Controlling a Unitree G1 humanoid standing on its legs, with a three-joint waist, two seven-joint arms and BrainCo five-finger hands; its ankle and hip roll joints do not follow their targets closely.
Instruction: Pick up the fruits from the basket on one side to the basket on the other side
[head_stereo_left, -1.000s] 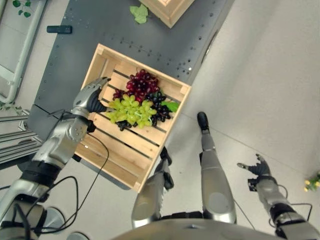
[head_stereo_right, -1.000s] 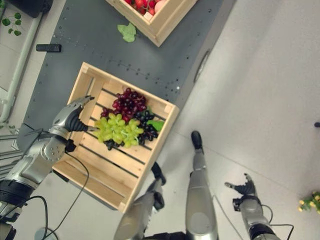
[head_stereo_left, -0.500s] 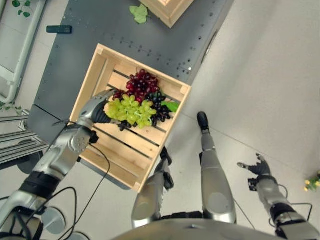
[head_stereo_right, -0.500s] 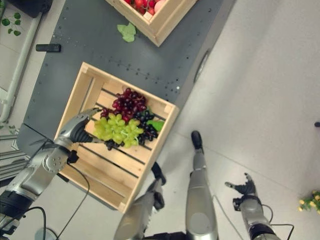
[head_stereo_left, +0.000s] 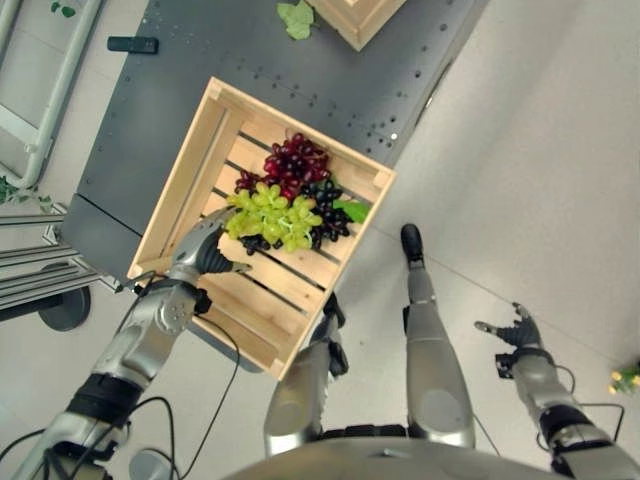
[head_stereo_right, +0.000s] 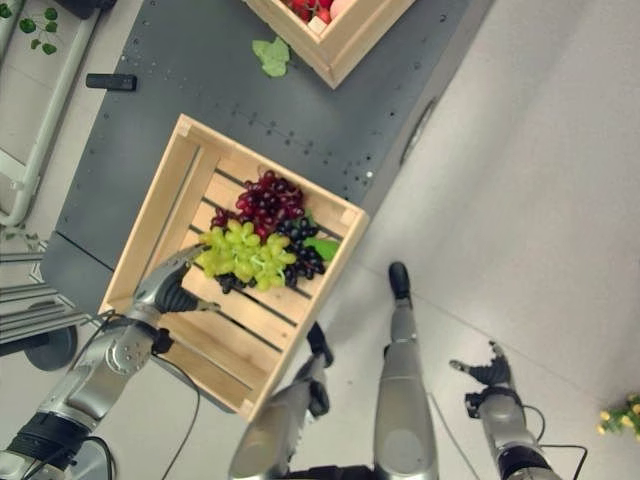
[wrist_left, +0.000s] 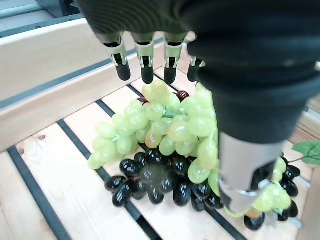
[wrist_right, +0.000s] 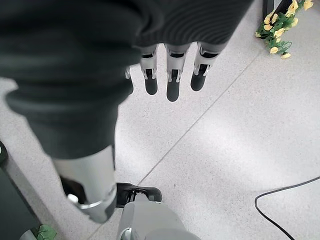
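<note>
Since a second ago: left hand drawn back from beside the green grape bunch toward the crate's near slats; whole view also shifted, so a camera move as well. Fingers straight and spread at the bunch's left edge, thumb apart, nothing gripped. Fruit resting in the slatted wooden crate: green grapes heaped over black grapes, red grapes touching them on the far side, green leaf tucked against the crate's right wall. Likely posed this way to come down over the bunch from the open near side, clear of the walls. Bare slats between hand and near wall, hence room for an approach; fruit crowded toward the far right corner, tight there. Second crate farther along the dark worktop, holding red fruit, probably the destination; loose leaf lying beside it. Right hand hanging over the floor, well apart from the crate, fingers loosely spread, idle.
</note>
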